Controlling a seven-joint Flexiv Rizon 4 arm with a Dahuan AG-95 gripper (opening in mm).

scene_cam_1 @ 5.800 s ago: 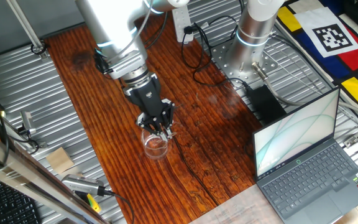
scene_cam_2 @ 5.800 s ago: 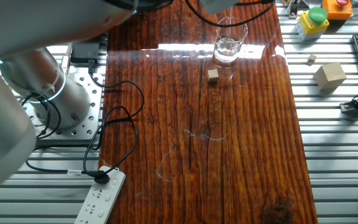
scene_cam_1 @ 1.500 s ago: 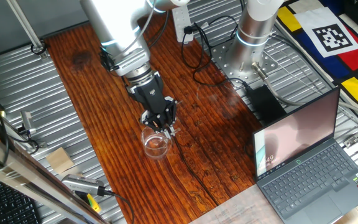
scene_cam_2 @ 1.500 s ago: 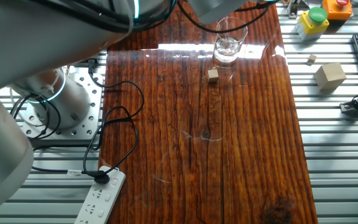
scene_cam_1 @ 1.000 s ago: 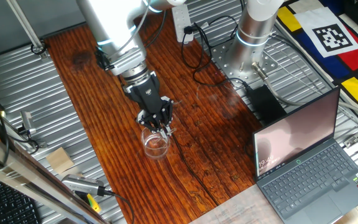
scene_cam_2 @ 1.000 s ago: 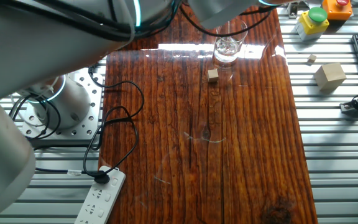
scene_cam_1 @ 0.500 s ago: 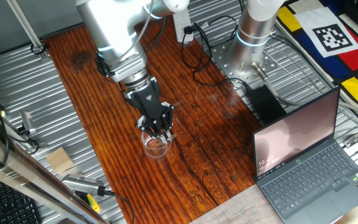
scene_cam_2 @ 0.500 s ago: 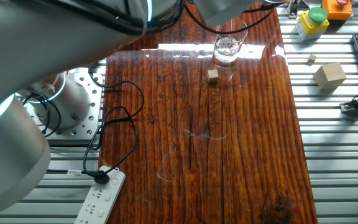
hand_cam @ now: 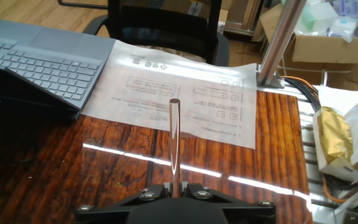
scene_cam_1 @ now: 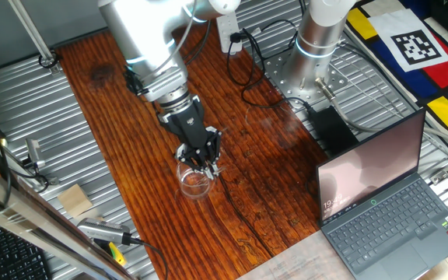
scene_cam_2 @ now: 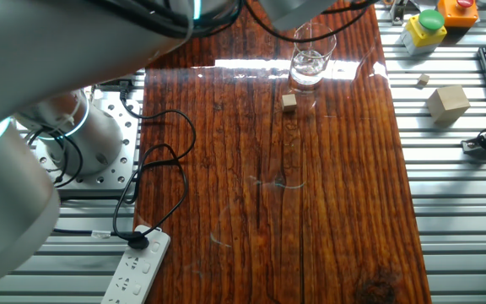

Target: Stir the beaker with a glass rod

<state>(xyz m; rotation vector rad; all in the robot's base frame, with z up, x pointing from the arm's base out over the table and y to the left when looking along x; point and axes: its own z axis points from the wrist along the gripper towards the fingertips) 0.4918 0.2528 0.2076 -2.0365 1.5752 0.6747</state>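
My gripper [scene_cam_1: 203, 161] hangs just over the rim of the beaker [scene_cam_1: 194, 182], a small clear glass on the wooden table. It is shut on the glass rod [hand_cam: 174, 143], which in the hand view sticks straight out from between the two fingers of the gripper [hand_cam: 176, 184]. In the other fixed view the beaker [scene_cam_2: 309, 64] stands at the far end of the table, and the arm hides the gripper there. A small tan cube [scene_cam_2: 288, 102] lies on the wood right beside the beaker. I cannot see the rod's tip inside the glass.
An open laptop [scene_cam_1: 387, 194] sits at the table's right end, beside a paper sheet [hand_cam: 185, 93]. A larger tan block [scene_cam_2: 446, 101] rests on the metal slats. A black cable [scene_cam_2: 154, 169] and a power strip [scene_cam_2: 133, 270] lie near the arm's base [scene_cam_1: 317, 47].
The gripper has barely moved above the beaker, still shut on the rod. The beaker and the small cube have stayed where they were.
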